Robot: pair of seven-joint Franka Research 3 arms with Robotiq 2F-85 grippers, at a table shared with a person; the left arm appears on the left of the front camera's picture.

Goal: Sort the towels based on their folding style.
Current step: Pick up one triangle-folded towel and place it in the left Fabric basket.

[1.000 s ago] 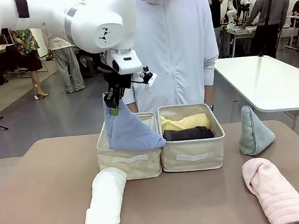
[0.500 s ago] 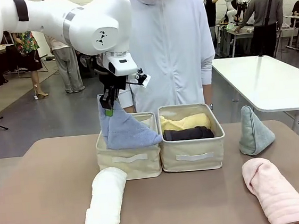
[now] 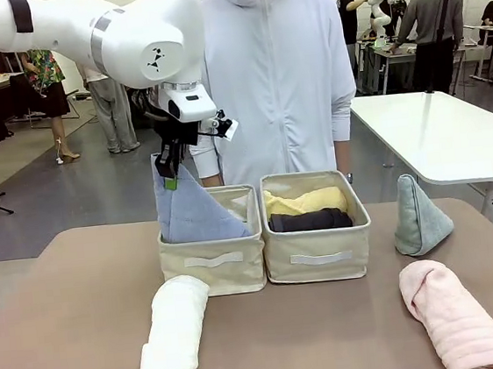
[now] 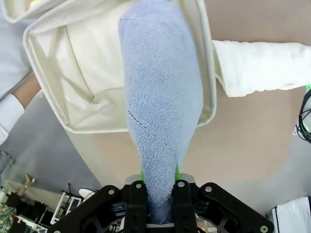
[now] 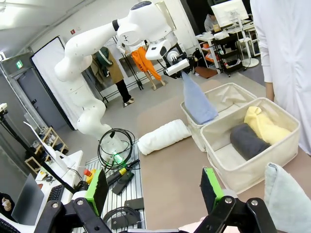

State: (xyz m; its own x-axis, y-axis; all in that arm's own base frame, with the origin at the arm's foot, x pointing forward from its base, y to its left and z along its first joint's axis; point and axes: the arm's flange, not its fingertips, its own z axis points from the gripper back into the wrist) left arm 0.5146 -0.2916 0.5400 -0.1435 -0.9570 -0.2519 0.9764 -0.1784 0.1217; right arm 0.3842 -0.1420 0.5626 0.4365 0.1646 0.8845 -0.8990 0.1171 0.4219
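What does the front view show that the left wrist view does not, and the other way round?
Front view: the right bin with the yellow towel and dark grey towel, the sage green cone, the pink roll. Left wrist view: both green pads of the left gripper clamping the lavender-blue towel at its tip. Both: that towel at the left bin, the white roll beside it.

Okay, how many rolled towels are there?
4: yellow roll and dark grey roll in right bin, white roll before left bin, pink roll front right. More may be hidden.
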